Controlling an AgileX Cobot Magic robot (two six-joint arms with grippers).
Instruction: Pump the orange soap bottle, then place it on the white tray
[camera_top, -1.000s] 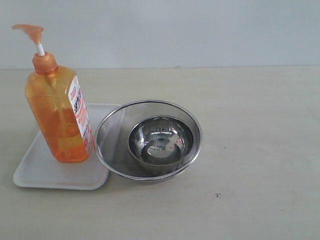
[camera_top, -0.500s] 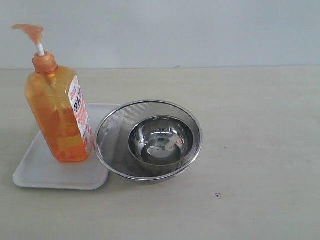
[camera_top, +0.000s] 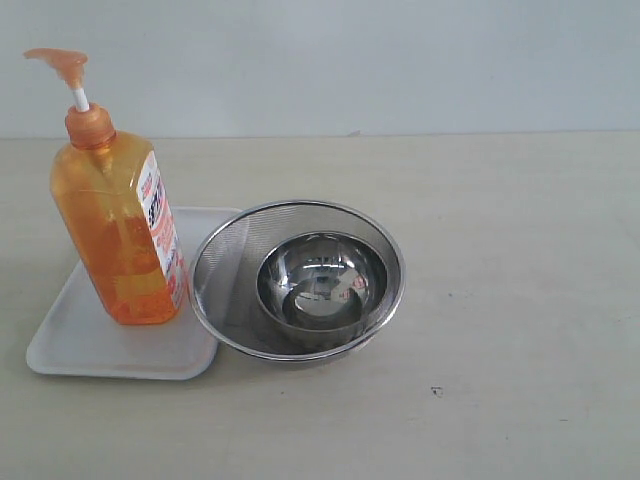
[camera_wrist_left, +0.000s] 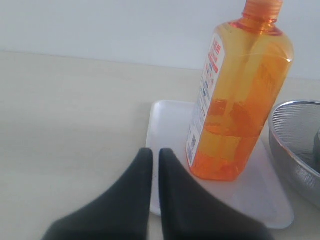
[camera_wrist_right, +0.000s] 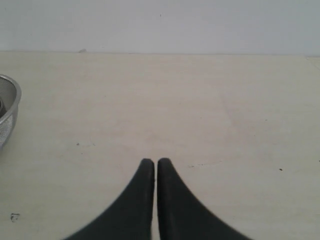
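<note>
The orange soap bottle (camera_top: 120, 235) stands upright on the white tray (camera_top: 70, 345), at the left of the exterior view. Its long axis is vertical, and the pump head (camera_top: 58, 62) is raised on its white stem with the spout turned away from the bowls. From how things lie, the placing step is judged to be already met. Whether the pump has been pressed cannot be read.

The left gripper (camera_wrist_left: 151, 156) is shown with its jaws pressed together and nothing between them. It is held low near one edge of the tray, and the bottle lies close ahead of it, off to one side of the jaw line. The right gripper (camera_wrist_right: 151, 164) is likewise clenched and empty. It is held over bare tabletop (camera_top: 520, 300), well apart from the bottle, and only the rim of the mesh strainer (camera_top: 222, 270) shows at the edge of its view. The left arm is therefore judged the nearer one. Any press on the pump would have to come from above, down the bottle's vertical axis.

The pump head is cut off in the left wrist view, so its height over the jaws cannot be judged there. Neither arm appears in the exterior view. A small steel bowl (camera_top: 320, 285) sits inside the strainer. Whether the strainer's rim touches the tray or only overlaps it in the picture cannot be told. The label print is too small to read.
</note>
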